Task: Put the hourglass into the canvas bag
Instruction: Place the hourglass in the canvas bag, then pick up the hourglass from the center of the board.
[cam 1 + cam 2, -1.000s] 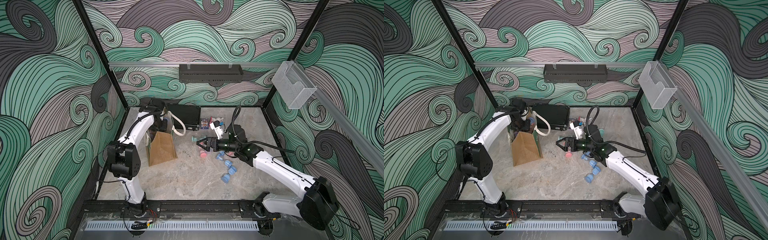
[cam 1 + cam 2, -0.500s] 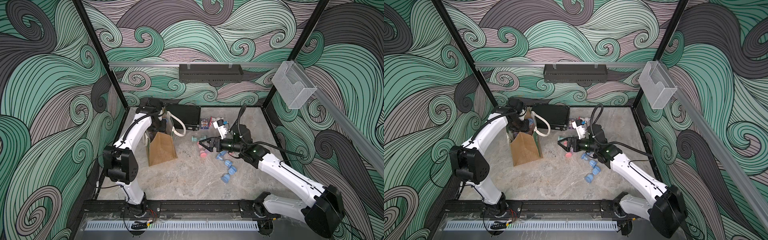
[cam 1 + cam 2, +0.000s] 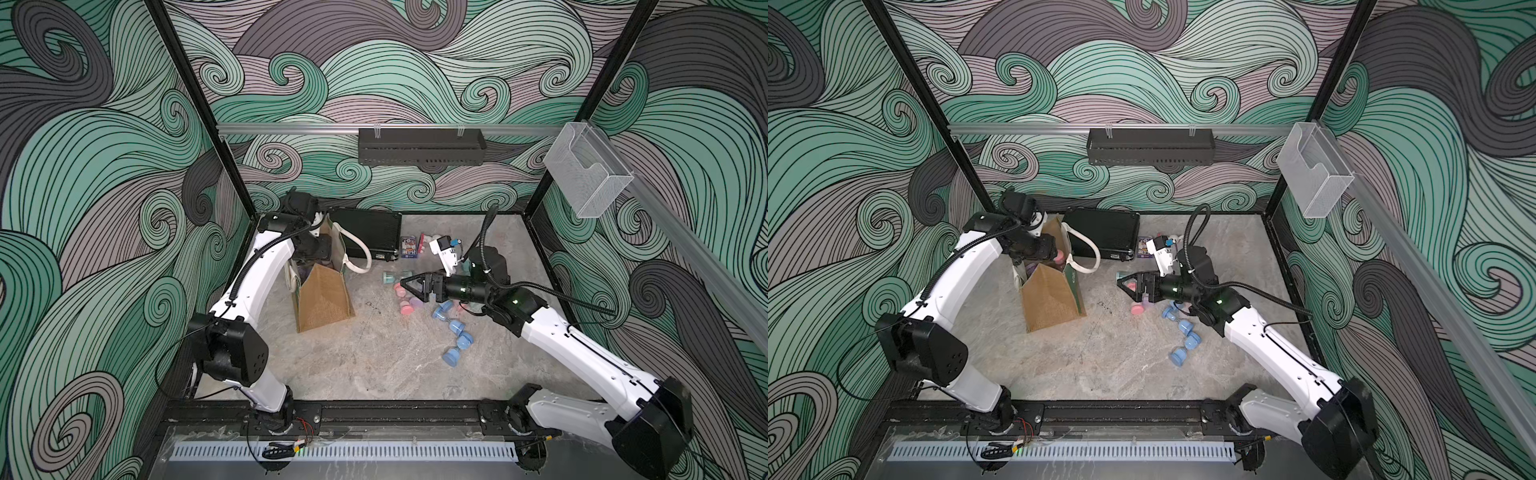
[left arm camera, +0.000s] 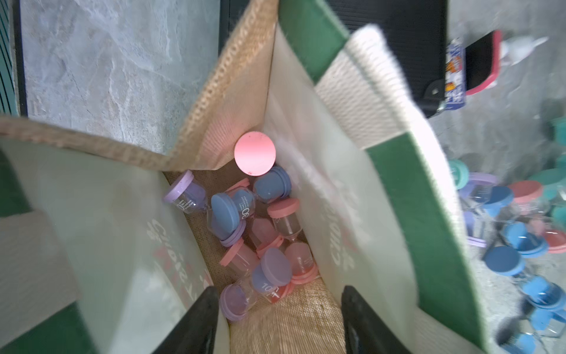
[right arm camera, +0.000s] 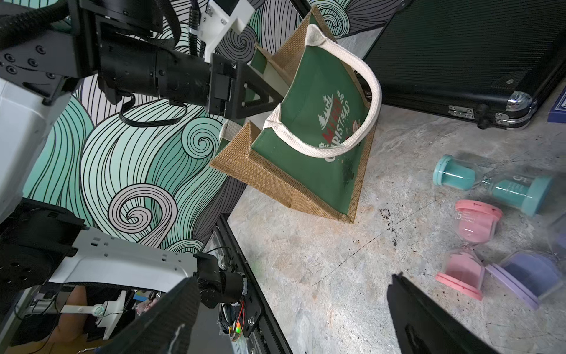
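As left end effector (image 4: 278,291) widens, hourglass (image 4: 254,153) apparently drops into canvas bag (image 4: 422,196)

Canvas bag (image 3: 322,295) mouth blocked by left tool (image 4: 278,291); floor (image 3: 374,332) btwn bag & loose hourglasses (image 3: 456,326) free for right tool (image 3: 409,291).

This is a robotics lab test cell. A white left arm (image 3: 257,282) and right arm (image 3: 582,357) stand on a black base rail (image 3: 395,415) at the front of a stone-look desk (image 3: 374,361). Black frame posts (image 3: 187,104) and wave-printed wall panels (image 3: 415,62) box it in, and an aluminium rail (image 3: 291,129) carries a white wire-mesh bin (image 3: 586,178).
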